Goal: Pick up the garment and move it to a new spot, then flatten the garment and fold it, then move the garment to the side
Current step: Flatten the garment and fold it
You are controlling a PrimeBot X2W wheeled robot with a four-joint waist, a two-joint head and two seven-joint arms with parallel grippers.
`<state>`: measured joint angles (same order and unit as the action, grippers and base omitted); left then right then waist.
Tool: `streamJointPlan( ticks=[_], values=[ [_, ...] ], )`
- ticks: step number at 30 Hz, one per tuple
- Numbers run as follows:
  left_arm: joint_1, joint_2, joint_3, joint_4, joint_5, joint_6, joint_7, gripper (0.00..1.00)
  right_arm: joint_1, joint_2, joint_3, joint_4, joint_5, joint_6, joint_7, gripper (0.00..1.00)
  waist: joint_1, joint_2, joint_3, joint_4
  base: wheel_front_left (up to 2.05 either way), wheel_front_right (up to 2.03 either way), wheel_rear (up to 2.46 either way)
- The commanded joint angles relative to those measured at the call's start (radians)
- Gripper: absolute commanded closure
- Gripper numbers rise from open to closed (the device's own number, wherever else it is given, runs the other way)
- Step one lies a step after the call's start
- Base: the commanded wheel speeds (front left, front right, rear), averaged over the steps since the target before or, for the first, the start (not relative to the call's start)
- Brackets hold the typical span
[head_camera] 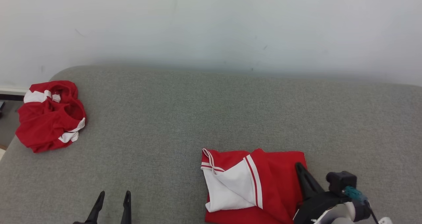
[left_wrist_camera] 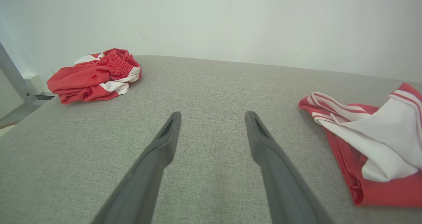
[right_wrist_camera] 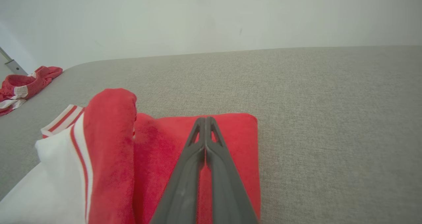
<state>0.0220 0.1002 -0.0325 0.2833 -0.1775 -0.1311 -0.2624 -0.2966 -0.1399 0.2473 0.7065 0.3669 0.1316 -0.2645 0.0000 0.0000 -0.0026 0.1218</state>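
Observation:
The garment (head_camera: pixel 250 184), red with white panels and striped trim, lies folded on the grey padded surface near its front edge. It also appears at the right of the left wrist view (left_wrist_camera: pixel 379 144) and under the fingers in the right wrist view (right_wrist_camera: pixel 158 144). My right gripper (head_camera: pixel 298 166) is shut, its fingers pressed together over the garment's right red part (right_wrist_camera: pixel 205 120), with no cloth visibly between them. My left gripper (head_camera: pixel 114 193) stands open well to the left of the garment, over bare surface (left_wrist_camera: pixel 212 115).
A second red and white garment (head_camera: pixel 49 118) lies crumpled at the far left edge of the grey surface (head_camera: pixel 197 112), also visible in the wrist views (left_wrist_camera: pixel 95 75) (right_wrist_camera: pixel 19 85). A pale wall stands behind. The surface drops off at the left.

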Motion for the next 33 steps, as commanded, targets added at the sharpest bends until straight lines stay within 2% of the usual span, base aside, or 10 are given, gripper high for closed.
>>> streamJointPlan(
  ticks=[1,10,17,24,27,29,33],
  values=[
    [-0.005,0.001,-0.002,0.002,-0.002,0.002,-0.002,0.0,-0.009,0.003,0.009,0.015,0.002,-0.002,-0.001,1.0,0.0,0.0,0.0,0.002,0.0,0.0,0.0],
    [-0.02,0.007,-0.011,0.012,-0.003,0.002,-0.002,0.0,-0.037,0.049,0.113,0.112,0.027,-0.002,-0.001,1.0,0.0,0.0,-0.006,0.022,0.0,0.0,0.0],
    [-0.014,0.006,-0.014,0.014,-0.004,0.002,-0.002,0.0,-0.01,0.08,0.272,0.056,0.08,-0.002,-0.001,1.0,0.0,0.0,-0.013,0.032,0.0,0.0,0.0],
    [-0.004,0.007,-0.013,0.011,-0.007,0.002,-0.002,0.0,0.048,0.085,0.488,-0.014,0.17,-0.002,-0.001,1.0,0.0,0.0,-0.021,0.038,0.0,0.0,0.0],
    [0.004,0.007,-0.008,0.008,-0.008,0.002,-0.002,0.0,0.058,0.08,0.547,-0.024,0.208,-0.002,-0.001,1.0,0.0,0.0,-0.022,0.034,0.0,0.0,0.0],
    [0.008,0.005,-0.006,0.006,-0.007,0.002,-0.002,0.0,0.056,0.075,0.563,-0.033,0.229,-0.002,-0.001,1.0,0.0,0.0,-0.022,0.029,0.0,0.0,0.0],
    [0.012,0.003,0.0,0.002,-0.004,0.002,-0.002,0.0,0.055,0.062,0.492,-0.111,0.245,-0.002,-0.001,1.0,0.0,0.0,-0.021,0.018,0.0,0.0,0.0]
  ],
)
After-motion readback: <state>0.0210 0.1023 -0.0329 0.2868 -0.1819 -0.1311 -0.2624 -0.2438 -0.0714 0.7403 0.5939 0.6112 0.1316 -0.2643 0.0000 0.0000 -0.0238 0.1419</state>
